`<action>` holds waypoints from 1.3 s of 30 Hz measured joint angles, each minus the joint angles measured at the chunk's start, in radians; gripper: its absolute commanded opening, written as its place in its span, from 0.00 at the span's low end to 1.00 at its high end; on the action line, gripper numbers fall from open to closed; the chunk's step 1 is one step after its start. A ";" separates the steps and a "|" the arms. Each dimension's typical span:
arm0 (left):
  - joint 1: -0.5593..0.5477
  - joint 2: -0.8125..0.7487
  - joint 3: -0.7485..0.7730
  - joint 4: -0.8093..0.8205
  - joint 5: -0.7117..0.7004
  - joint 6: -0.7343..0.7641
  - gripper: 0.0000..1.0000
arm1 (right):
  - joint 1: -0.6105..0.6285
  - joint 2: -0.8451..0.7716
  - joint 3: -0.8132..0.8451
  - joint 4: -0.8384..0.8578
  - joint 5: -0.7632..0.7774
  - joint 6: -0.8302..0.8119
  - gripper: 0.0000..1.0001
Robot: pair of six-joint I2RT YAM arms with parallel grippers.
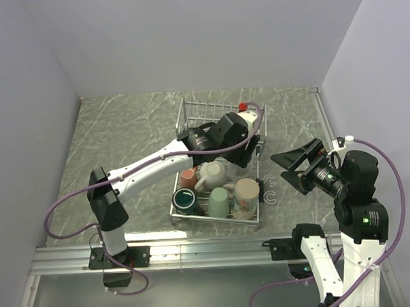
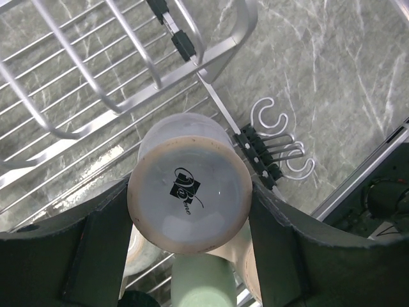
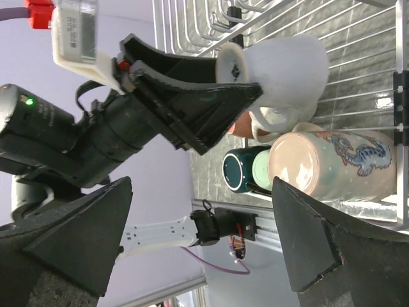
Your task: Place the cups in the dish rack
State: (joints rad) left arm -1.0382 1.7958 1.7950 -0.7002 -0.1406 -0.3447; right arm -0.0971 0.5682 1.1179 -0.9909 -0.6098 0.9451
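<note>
The silver wire dish rack (image 1: pixel 184 119) stands mid-table. In its front part lie the salmon-red mug (image 1: pixel 188 178), cream-white mug (image 1: pixel 215 172), dark teal mug (image 1: pixel 185 199), light green mug (image 1: pixel 219 202) and tan mug (image 1: pixel 246 197). My left gripper (image 1: pixel 248 154) is shut on the pale blue mug (image 2: pixel 192 192), its base towards the wrist camera, above the rack's right side; the arm hides it in the top view. It shows in the right wrist view (image 3: pixel 281 64). My right gripper (image 1: pixel 294 166) is open and empty, right of the rack.
White wire hooks (image 1: pixel 269 189) stick out from the rack's right side, also in the left wrist view (image 2: pixel 278 137). An upright slotted section (image 1: pixel 210 106) fills the rack's back. Walls enclose the table; an aluminium rail (image 1: pixel 196 252) runs along the near edge.
</note>
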 measured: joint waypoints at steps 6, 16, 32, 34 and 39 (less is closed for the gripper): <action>-0.005 0.009 -0.062 0.046 -0.003 0.019 0.00 | 0.000 0.000 0.000 -0.008 0.000 0.000 0.96; -0.006 0.030 -0.190 0.148 -0.019 0.006 0.00 | 0.000 -0.002 0.000 -0.031 0.000 -0.002 0.95; -0.007 0.054 -0.210 0.166 0.015 -0.054 0.52 | 0.000 -0.014 -0.077 -0.002 -0.011 0.003 0.95; -0.007 0.054 -0.220 0.165 0.015 -0.061 0.60 | 0.000 -0.012 -0.081 0.007 -0.012 0.004 0.95; -0.007 0.054 -0.234 0.159 0.011 -0.066 0.69 | 0.000 -0.005 -0.081 0.039 -0.019 0.004 0.95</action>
State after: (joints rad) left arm -1.0451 1.8496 1.5612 -0.5411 -0.1291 -0.4103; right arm -0.0971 0.5629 1.0370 -0.9516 -0.6292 0.9489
